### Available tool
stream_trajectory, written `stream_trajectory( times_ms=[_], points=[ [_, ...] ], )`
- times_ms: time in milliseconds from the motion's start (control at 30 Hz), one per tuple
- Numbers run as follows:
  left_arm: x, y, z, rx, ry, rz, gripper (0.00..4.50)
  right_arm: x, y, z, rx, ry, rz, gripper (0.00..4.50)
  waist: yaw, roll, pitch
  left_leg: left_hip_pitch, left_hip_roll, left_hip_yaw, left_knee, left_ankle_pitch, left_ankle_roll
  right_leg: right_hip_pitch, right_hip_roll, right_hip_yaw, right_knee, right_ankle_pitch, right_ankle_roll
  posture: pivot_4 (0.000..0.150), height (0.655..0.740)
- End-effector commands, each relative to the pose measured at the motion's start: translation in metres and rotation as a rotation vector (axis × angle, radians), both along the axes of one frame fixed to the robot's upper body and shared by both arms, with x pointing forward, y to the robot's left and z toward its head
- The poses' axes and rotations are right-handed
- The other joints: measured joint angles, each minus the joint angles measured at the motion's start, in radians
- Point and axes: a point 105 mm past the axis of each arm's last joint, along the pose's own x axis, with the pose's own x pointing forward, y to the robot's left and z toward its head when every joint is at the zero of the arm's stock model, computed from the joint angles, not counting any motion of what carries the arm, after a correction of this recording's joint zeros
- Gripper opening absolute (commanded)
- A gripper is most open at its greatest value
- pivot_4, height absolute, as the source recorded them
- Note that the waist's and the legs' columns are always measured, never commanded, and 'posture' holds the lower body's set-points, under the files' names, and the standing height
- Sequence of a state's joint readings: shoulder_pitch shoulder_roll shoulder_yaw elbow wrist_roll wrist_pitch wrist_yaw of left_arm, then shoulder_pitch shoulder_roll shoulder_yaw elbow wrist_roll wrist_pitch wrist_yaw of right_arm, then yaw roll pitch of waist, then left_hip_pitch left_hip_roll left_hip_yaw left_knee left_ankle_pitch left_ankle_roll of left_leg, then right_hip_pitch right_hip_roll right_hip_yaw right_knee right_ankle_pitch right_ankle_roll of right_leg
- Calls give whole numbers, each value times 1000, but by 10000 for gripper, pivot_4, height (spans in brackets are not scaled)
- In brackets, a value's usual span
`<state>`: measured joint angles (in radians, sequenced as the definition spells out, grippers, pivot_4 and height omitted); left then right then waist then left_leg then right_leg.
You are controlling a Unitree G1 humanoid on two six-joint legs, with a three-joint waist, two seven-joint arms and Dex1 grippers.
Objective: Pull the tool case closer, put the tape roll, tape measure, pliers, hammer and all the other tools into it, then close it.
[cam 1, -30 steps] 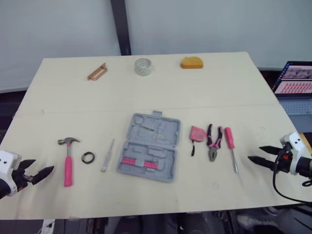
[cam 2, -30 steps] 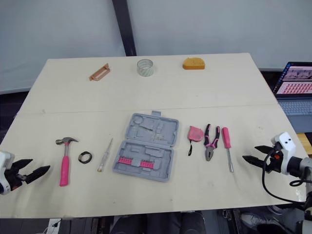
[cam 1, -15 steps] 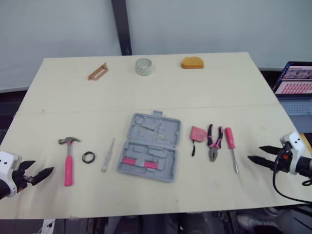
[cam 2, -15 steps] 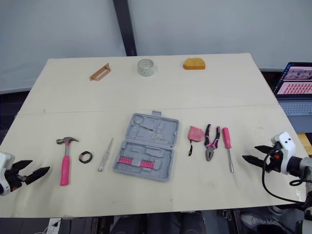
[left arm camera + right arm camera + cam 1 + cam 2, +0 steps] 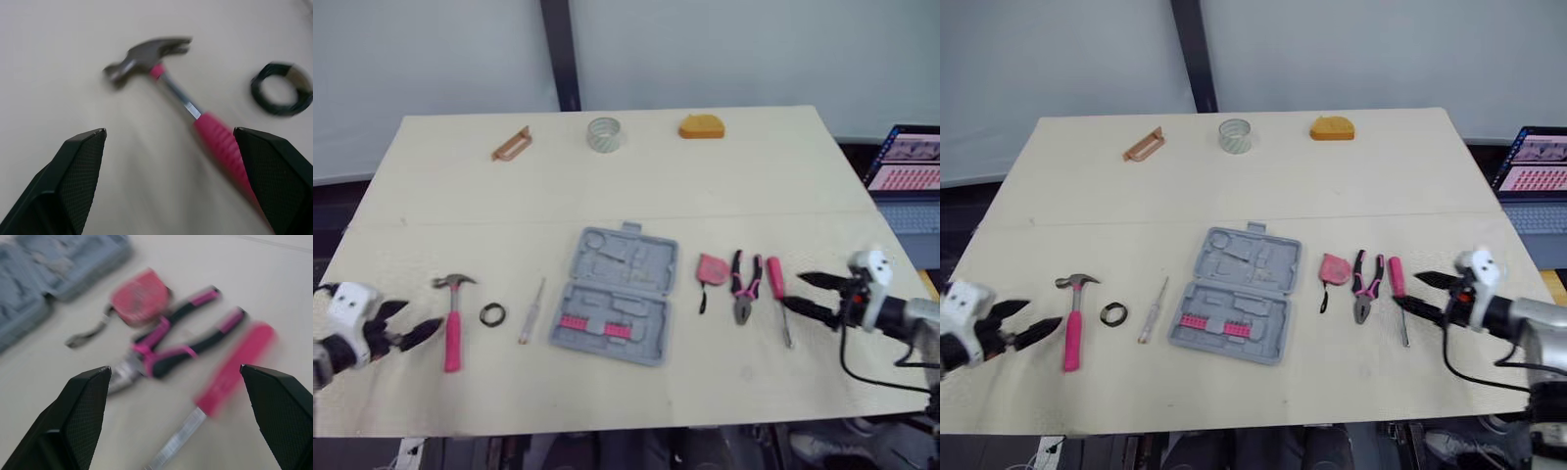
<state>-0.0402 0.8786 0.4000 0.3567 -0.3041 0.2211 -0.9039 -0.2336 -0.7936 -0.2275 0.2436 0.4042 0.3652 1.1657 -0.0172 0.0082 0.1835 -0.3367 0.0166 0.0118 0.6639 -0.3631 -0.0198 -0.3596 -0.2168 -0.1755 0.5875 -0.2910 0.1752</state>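
Head view. Noted grey tool case (image 5: 618, 294) lying open and flat in the middle of the table (image 5: 607, 196), with a row of pink bits (image 5: 574, 322) in its near half. To its left, recorded thin screwdriver (image 5: 530, 311), then black tape roll (image 5: 491, 314), then hammer (image 5: 452, 318), pink handle toward the near edge. To its right, logged pink tape measure (image 5: 712, 269), pliers (image 5: 742, 291) and pink screwdriver (image 5: 774, 279) side by side, none of them inside the case. Along the far edge, found brown bracket (image 5: 510, 144), clear tape roll (image 5: 603, 133) and orange block (image 5: 701, 127). Off the table on the right, spotted laptop (image 5: 906, 162). Located left gripper (image 5: 424, 315) low over the table just left of the hammer handle, fingers spread, holding nothing. Located right gripper (image 5: 792, 291) just right of the pink screwdriver, fingers spread and empty; nearer fingertip at the shaft, contact not discernible.

Left wrist view. Saw both fingers (image 5: 73, 181) wide apart, hammer lying on the table between and beyond them, black tape roll near its handle but apart from it.

Right wrist view. Saw fingers (image 5: 78, 421) wide apart; beyond them tape measure, pliers and pink screwdriver in a row on the table, corner of the tool case alongside.
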Motion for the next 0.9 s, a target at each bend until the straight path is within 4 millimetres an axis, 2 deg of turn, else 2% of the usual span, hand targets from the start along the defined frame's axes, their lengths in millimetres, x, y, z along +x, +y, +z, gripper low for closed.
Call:
stream_trajectory(
  times_ms=[33,100,200,300,367,433,633,900],
  points=[
    [20,-38,16,-5,-44,-131,44633,-4,40,11,26,-24,87,45000,8,0,0,0,0,0,0,0,0,0,0,0,0,0,0,1500,7400],
    [31,-59,23,-4,-65,-192,39218,-3,56,10,9,-33,106,45000,14,0,0,0,0,0,0,0,0,-1,0,0,0,0,0,1500,7400],
    [44,-83,24,20,-63,-280,26092,0,77,8,-27,-55,120,36283,16,0,0,0,0,0,1,0,0,-1,1,0,1,0,0,1500,7400],
    [55,-103,23,23,-60,-341,9638,-1,93,2,-54,-52,140,20415,16,0,0,0,0,0,2,0,0,-1,1,1,1,0,0,1500,7400],
    [62,-121,13,62,-29,-405,0,-1,107,-5,-80,-50,165,9358,16,0,0,-1,0,1,1,0,0,-1,1,1,1,0,0,1500,7400],
    [67,-131,7,83,-18,-437,0,-2,116,-10,-100,-49,184,251,16,0,0,-1,0,1,2,0,0,-1,1,1,1,0,0,1500,7400],
    [84,-157,-7,88,-8,-493,0,10,129,-25,-177,-52,158,251,14,-1,0,-2,0,1,2,0,0,-2,1,1,1,0,0,1500,7400],
    [95,-170,-20,129,-18,-513,0,19,135,-31,-210,-57,136,251,13,-1,-1,-2,0,1,2,0,0,-3,1,1,1,0,0,1500,7400]
  ],
)
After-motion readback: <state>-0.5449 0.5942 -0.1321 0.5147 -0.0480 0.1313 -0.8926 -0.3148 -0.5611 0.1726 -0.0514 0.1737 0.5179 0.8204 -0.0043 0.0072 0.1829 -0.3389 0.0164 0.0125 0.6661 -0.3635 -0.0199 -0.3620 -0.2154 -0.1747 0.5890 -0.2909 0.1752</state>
